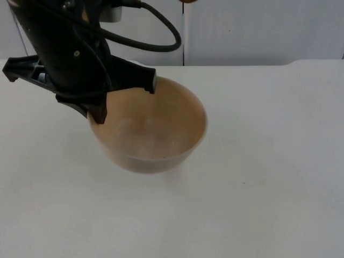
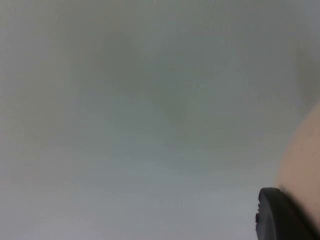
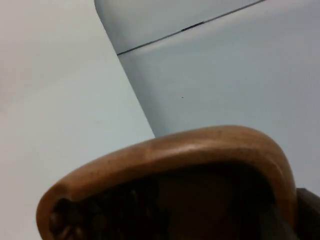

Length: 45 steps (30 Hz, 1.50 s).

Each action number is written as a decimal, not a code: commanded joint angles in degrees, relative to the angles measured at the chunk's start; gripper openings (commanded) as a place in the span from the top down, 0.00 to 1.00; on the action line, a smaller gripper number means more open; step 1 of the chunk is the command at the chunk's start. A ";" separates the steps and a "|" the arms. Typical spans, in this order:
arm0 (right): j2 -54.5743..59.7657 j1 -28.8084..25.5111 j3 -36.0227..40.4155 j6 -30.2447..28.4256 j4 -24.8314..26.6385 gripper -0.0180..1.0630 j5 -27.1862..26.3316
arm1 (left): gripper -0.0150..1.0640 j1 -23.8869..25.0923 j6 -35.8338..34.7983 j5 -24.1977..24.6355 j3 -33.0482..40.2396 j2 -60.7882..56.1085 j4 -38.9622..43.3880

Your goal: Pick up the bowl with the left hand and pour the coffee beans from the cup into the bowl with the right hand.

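Gripping bowl [image 1: 156, 131] rim — left claw [image 1: 126, 94] | right claw clenched on wooden cup [image 3: 200, 155] — beans inside

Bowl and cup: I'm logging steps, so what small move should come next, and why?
Probably bring the cup over the bowl. The left gripper holds the bowl by its rim, no beans visible inside; the cup in the right wrist view holds beans.

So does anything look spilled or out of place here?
Nothing stands out. The left claw grips the rim of the tan bowl, which looks empty, and no beans lie on the white table. The right wrist view shows the brown wooden cup tilted, with dark coffee beans inside.
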 commanded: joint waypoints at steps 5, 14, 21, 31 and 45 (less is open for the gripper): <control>-0.72 1.72 -0.27 -1.68 -3.73 0.98 0.07 | 0.99 -0.13 -0.73 -0.68 -0.31 -0.36 -0.49; -0.48 2.35 -0.27 -2.91 -5.74 0.98 0.07 | 0.99 -0.13 -0.73 -0.68 -0.31 -0.36 -0.49; -0.48 3.42 -0.27 -3.20 -7.66 0.98 -0.32 | 0.99 -0.13 -0.73 -0.68 -0.31 -0.36 -0.49; -0.39 4.71 -0.27 -4.16 -9.25 0.98 -1.01 | 0.99 -0.13 -0.86 -0.67 -0.31 -0.36 -0.49; -0.39 5.74 -0.27 -5.40 -13.31 0.98 -1.13 | 0.99 -0.13 -0.86 -0.67 -0.31 -0.36 -0.49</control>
